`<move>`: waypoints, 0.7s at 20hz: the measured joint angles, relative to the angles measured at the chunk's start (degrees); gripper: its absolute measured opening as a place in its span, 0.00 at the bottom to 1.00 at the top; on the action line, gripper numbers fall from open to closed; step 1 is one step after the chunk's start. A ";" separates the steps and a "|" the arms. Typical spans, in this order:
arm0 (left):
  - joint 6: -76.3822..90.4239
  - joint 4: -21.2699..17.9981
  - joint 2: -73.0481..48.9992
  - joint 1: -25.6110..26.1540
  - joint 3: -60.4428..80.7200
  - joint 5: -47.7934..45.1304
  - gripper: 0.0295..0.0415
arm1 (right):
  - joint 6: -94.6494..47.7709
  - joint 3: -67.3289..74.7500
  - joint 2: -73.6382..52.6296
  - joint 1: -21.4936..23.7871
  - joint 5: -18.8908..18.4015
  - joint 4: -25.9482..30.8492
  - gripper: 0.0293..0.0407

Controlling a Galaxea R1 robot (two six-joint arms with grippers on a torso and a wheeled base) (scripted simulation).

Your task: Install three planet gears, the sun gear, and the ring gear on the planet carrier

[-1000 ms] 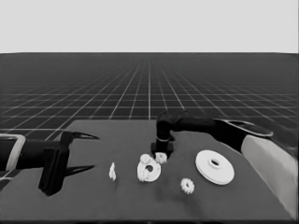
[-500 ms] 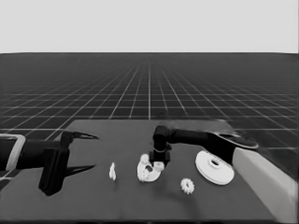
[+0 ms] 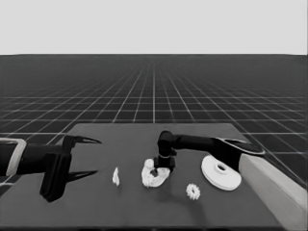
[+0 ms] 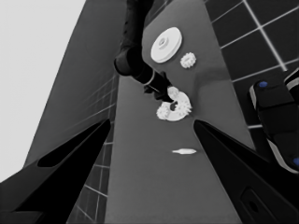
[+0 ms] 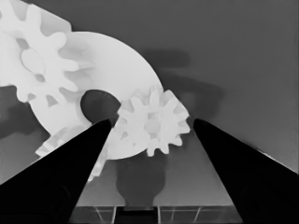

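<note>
My right pincer (image 3: 155, 169) spread wide above the smaller round part (image 3: 153, 177) at mid-bench, a gear (image 5: 152, 125) between my fingers, untouched, another gear (image 3: 193, 191) loose nearby, larger round part (image 3: 220, 173) further right, my left pincer (image 3: 91, 156) parked, open, at the bench's (image 3: 120, 207) left end.

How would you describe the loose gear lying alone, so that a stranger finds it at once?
Start at the larger round part near the table's right end. Just left of it and nearer the camera lies one small toothed gear. Unlike the gears on the smaller round part, it lies alone on the bare table.
</note>
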 joint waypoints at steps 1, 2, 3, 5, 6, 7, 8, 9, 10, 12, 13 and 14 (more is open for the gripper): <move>0.00 0.00 0.00 0.00 0.00 0.00 0.75 | 0.00 0.00 0.00 0.00 0.00 0.00 0.80; 0.00 0.00 0.00 0.00 0.00 0.00 0.75 | 0.00 0.00 0.00 0.00 0.00 0.00 0.81; 0.00 0.00 0.00 0.00 0.00 0.00 0.75 | 0.00 0.00 0.00 0.00 0.00 0.00 0.81; 0.00 0.00 0.00 0.00 0.00 0.00 0.75 | 0.00 0.00 0.00 0.00 0.00 0.00 0.81; 0.00 0.00 0.00 0.00 0.00 0.00 0.75 | 0.00 0.00 0.00 0.00 0.00 0.00 0.81; 0.00 0.00 0.00 0.00 0.00 0.00 0.75 | 1.90 3.23 -0.97 3.07 -1.63 3.12 0.81; 0.00 0.00 0.00 0.00 0.00 0.00 0.75 | 2.78 4.67 -1.33 5.56 -2.37 5.21 0.81; 0.00 0.00 0.00 0.00 0.00 0.00 0.75 | 3.17 5.29 -1.47 7.01 -2.71 6.51 0.81; 0.00 0.00 0.00 0.00 0.00 0.00 0.75 | 3.34 5.56 -1.53 7.83 -2.88 7.29 0.81; 0.00 0.00 0.00 0.00 0.00 0.00 0.75 | 3.47 5.75 -1.57 8.56 -3.03 8.03 0.81; 0.00 0.00 0.00 0.00 0.00 0.00 0.75 | 3.49 5.78 -1.57 8.71 -3.05 8.19 0.81; 0.00 0.00 0.00 0.00 0.00 0.00 0.75 | 3.50 5.80 -1.58 8.79 -3.07 8.29 0.81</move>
